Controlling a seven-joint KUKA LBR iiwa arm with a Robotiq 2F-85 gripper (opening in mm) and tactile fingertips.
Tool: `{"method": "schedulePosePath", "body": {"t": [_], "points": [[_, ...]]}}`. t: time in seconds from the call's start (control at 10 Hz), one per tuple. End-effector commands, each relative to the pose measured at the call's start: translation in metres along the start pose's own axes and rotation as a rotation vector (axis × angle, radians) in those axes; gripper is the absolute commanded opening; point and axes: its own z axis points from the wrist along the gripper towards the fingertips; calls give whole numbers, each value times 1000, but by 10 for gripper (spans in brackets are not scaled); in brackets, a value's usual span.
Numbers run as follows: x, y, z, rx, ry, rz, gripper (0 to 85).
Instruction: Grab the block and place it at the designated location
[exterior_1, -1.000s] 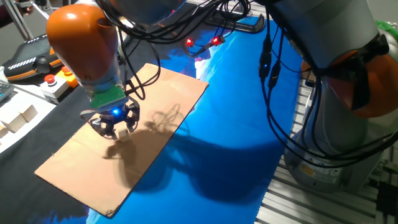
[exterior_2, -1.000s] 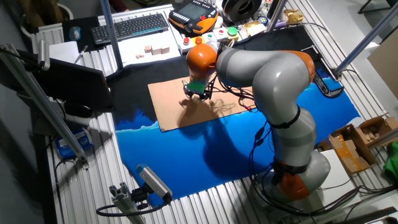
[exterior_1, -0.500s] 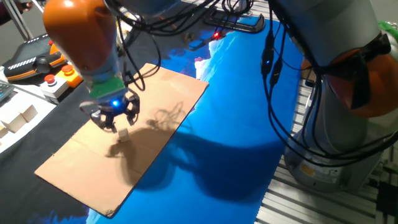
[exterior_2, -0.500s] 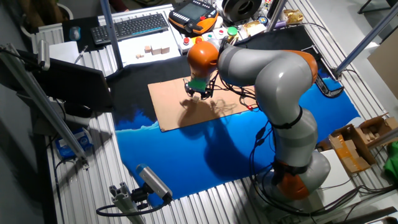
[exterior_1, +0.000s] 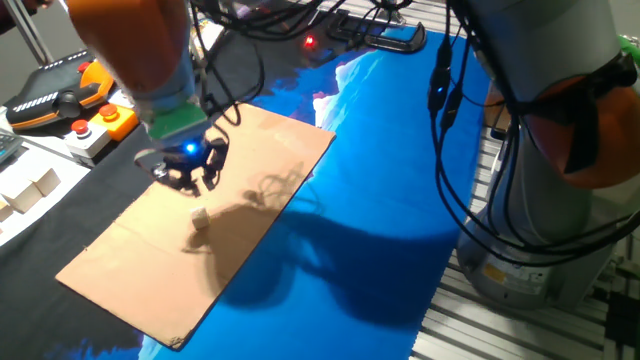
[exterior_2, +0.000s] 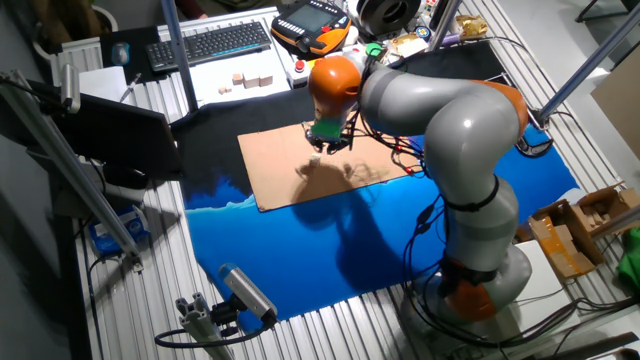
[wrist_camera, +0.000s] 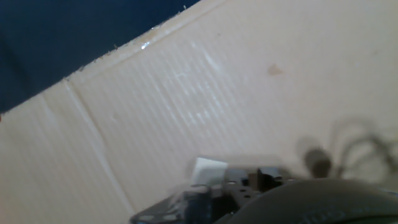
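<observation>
The block (exterior_1: 199, 216) is a tiny pale beige cube that lies free on the brown cardboard (exterior_1: 120, 260). My gripper (exterior_1: 188, 176) hangs a little above and behind it, open and empty, with a blue light lit on the hand. In the other fixed view the gripper (exterior_2: 328, 142) is over the cardboard's far part (exterior_2: 275, 170). In the hand view the block (wrist_camera: 208, 169) shows low in the frame, partly behind my hand's dark body. A blurred dark grey round spot (wrist_camera: 318, 163) lies to its right, at the edge of cable shadows. I cannot tell if it is the designated location.
A blue cloth (exterior_1: 380, 200) lies under and to the right of the cardboard. Larger whitish cubes (exterior_1: 30, 188) sit on a white sheet at the left. A red-button box (exterior_1: 85, 130) and an orange pendant (exterior_1: 50, 95) stand behind them. A keyboard (exterior_2: 210, 42) is at the back.
One second ago the gripper was low over the cardboard with the block lying free below its fingers. It has since risen and moved back, leaving the block lying on the cardboard.
</observation>
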Motion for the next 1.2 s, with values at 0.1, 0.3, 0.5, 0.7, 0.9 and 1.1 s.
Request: {"method": "schedulePosePath", "body": {"t": [0.1, 0.3, 0.5, 0.7, 0.9, 1.1], "points": [[-5, -11, -12, -7, 6, -55, 7], [-6, -18, -17, 22, -3, -147, 7], [-1, -24, -24, 47, -4, -246, 7], [-2, -32, -31, 37, 25, -318, 7], [-5, -35, -33, 43, 20, -357, 7], [-6, -36, -34, 48, 17, -381, 7]]}}
